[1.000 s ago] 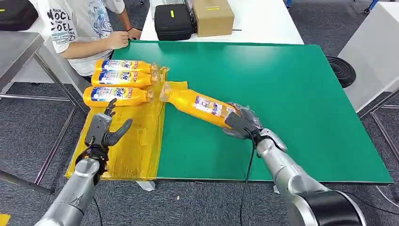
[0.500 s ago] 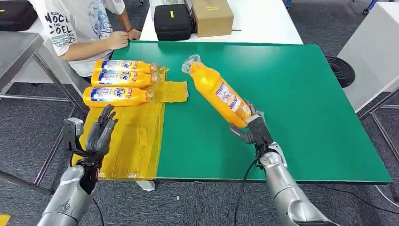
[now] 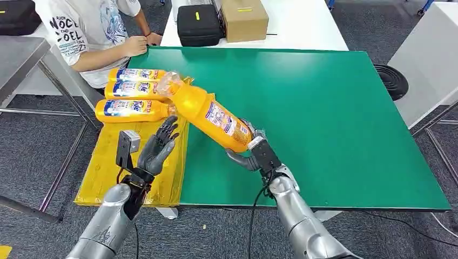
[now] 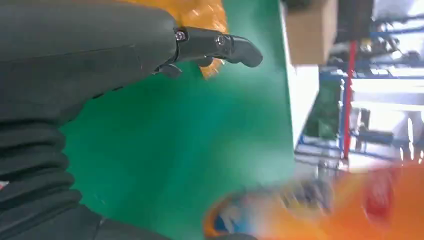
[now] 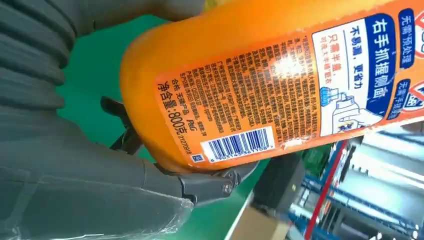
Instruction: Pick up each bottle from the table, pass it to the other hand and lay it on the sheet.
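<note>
In the head view, the right hand (image 3: pixel 255 155) gripped the base of an orange bottle (image 3: pixel 208 114), held in the air above the green table (image 3: pixel 335 108), its long axis running from the hand toward ten o'clock, the clear-wrapped cap end over the edge of the yellow sheet (image 3: pixel 156 156). The left hand (image 3: pixel 156 151) waited just at eight o'clock of the bottle's middle, palm sideways, fingers spread and holding nothing; being the nearer free hand, it would likely receive the bottle's body. Three more bottles (image 3: pixel 132 109) lay side by side at the sheet's far end, glossy and labelled. In the left wrist view, the left hand's dark fingers (image 4: pixel 220 45) stood extended, the bottle a blurred orange shape nearby. In the right wrist view, smooth orange plastic with a barcode label sat in the grey fingers (image 5: pixel 165 182).
</note>
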Robot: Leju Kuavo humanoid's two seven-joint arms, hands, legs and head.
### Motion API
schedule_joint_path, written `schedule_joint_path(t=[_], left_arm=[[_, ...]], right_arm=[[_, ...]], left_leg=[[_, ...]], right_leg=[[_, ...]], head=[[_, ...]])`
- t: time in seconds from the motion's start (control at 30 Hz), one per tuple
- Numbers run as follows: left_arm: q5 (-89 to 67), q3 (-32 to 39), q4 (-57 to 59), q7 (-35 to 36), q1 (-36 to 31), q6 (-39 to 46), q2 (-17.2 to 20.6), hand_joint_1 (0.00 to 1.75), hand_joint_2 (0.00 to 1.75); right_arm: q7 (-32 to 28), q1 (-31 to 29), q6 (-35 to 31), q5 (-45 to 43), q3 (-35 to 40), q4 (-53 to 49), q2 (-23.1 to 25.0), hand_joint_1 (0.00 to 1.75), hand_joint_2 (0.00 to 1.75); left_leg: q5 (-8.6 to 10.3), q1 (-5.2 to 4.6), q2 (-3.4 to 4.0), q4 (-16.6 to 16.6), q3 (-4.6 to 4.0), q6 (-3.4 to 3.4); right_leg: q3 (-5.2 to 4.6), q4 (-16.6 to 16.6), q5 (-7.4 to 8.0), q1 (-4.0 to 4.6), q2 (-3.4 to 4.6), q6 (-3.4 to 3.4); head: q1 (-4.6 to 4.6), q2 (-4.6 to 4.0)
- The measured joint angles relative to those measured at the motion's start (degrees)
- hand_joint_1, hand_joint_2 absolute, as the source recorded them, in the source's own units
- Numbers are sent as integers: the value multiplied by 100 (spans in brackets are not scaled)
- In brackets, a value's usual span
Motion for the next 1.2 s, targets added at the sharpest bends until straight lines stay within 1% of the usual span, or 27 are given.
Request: schedule_joint_path(t=[0.43, 0.7, 0.9, 1.2], left_arm=[[-149, -514, -709, -17, 39, 0, -111, 0, 175], [-413, -659, -1105, -103, 160, 184, -109, 0, 175], [-890, -742, -1319, -118, 200, 588, -107, 0, 175], [-936, -772, -1432, -127, 201, 619, -105, 0, 175]], right_arm=[[0, -1, 339, -120, 256, 433, 287, 175, 175], [-9, -34, 188, -116, 390, 512, 291, 175, 175], [-11, -85, -39, 297, 606, 566, 291, 175, 175], [-11, -100, -55, 352, 737, 645, 304, 175, 175]], left_leg=[[0, 0, 0, 0, 0, 0], [0, 0, 0, 0, 0, 0], [0, 1, 0, 0, 1, 0], [0, 0, 0, 0, 0, 0]], right_leg=[[0, 0, 0, 0, 0, 0], [0, 0, 0, 0, 0, 0], [0, 0, 0, 0, 0, 0], [0, 0, 0, 0, 0, 0]], head=[[0, 0], [0, 0], [0, 0], [0, 0]])
